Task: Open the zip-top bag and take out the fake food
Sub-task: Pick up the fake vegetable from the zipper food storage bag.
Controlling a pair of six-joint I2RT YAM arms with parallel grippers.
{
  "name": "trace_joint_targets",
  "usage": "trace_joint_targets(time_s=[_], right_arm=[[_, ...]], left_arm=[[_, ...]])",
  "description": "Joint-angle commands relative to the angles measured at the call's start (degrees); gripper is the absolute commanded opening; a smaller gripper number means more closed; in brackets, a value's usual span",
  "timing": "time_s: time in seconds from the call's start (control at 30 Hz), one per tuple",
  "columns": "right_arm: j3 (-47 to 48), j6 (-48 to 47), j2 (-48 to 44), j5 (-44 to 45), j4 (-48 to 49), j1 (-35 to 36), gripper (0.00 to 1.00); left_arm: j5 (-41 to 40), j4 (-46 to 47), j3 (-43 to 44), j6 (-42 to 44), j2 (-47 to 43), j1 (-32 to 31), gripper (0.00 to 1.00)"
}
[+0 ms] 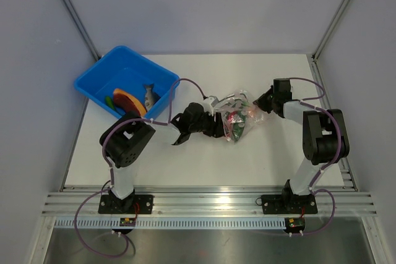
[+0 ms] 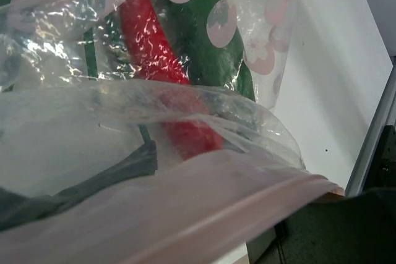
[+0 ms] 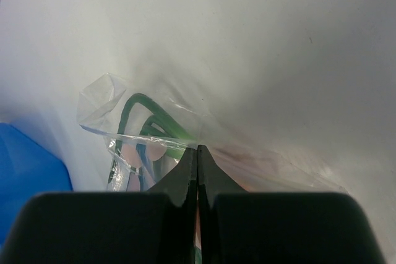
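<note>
right now the zip-top bag (image 1: pixel 240 115) lies in the middle of the white surface (image 1: pixel 247 159), between the two arms. it is clear and crinkly, and some fake food (image 1: pixel 234 119) is inside it. the left wrist view looks through the plastic and shows a long red piece (image 2: pixel 151 47) next to a green piece (image 2: pixel 213 54), with the pinkish zip strip (image 2: pixel 247 205) running across the bottom. the right end effector (image 3: pixel 198 151) is pinched tight on a thin edge of the bag, its two fingers pressed together. the left end effector (image 1: pixel 216 125) is at the left side of the bag and touches it, but i cannot tell how wide it is or if it holds anything. the blue bin (image 1: pixel 99 77) sits at the far left corner of the surface, well apart from the bag. in it lie a grey fish (image 1: pixel 148 95) and an orange-tan piece (image 1: pixel 129 99) with a bit of green (image 1: pixel 110 99) beside it
</note>
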Motion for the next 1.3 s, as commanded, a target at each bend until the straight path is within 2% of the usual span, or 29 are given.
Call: trace_joint_targets(time_s=[0.0,0.27,0.47,0.6,0.63,0.67,0.7,0.8,0.83,0.93,1.1,1.27], right_arm=[[-0.47,0.58,-0.16,-1.24,2.49,-0.25,0.00],[-0.64,0.66,-0.33,-1.24,2.76,-0.25,0.00],[-0.99,0.66,-0.24,-1.06,3.02,-0.25,0.00],[-0.91,0.31,-0.51,-0.97,2.49,-0.34,0.00],[-0.65,-0.21,-1.12,-0.45,1.97,-0.25,0.03],[-0.30,-1.61,-1.73,0.16,1.01,-0.25,0.23],[0.05,-2.67,-2.52,1.13,-1.09,-0.17,0.38],[0.41,-5.57,-7.52,6.57,-3.39,0.18,0.58],[0.06,-6.10,-10.24,8.59,-5.83,0.19,0.63],[-0.03,-7.77,-14.81,10.44,-7.79,1.67,0.69],[0.24,-9.80,-19.92,14.14,-12.79,6.85,0.69],[-0.91,-4.80,-23.36,13.71,-18.07,8.89,0.71]], left_arm=[[-1.40,1.16,2.43,2.16,0.94,-0.79,0.56],[-7.46,-7.27,6.03,3.57,2.17,-1.93,0.58],[-6.59,-4.30,6.30,2.25,2.08,-2.72,0.62],[-7.20,-5.43,7.27,2.60,2.69,-3.07,0.62],[-7.38,-5.87,7.44,2.68,2.61,-2.99,0.61],[-7.55,-6.13,7.44,2.95,2.43,-2.99,0.61],[-8.25,-6.39,7.36,3.21,2.26,-2.99,0.61],[-9.48,-6.92,7.00,4.26,1.55,-2.99,0.61],[-9.75,-7.19,7.09,4.35,1.38,-2.99,0.61],[-10.10,-7.54,6.83,4.79,0.59,-2.81,0.62],[-10.02,-7.19,5.69,5.32,-1.96,-1.84,0.62],[-8.87,-7.19,5.25,5.50,-3.37,-1.32,0.63]])
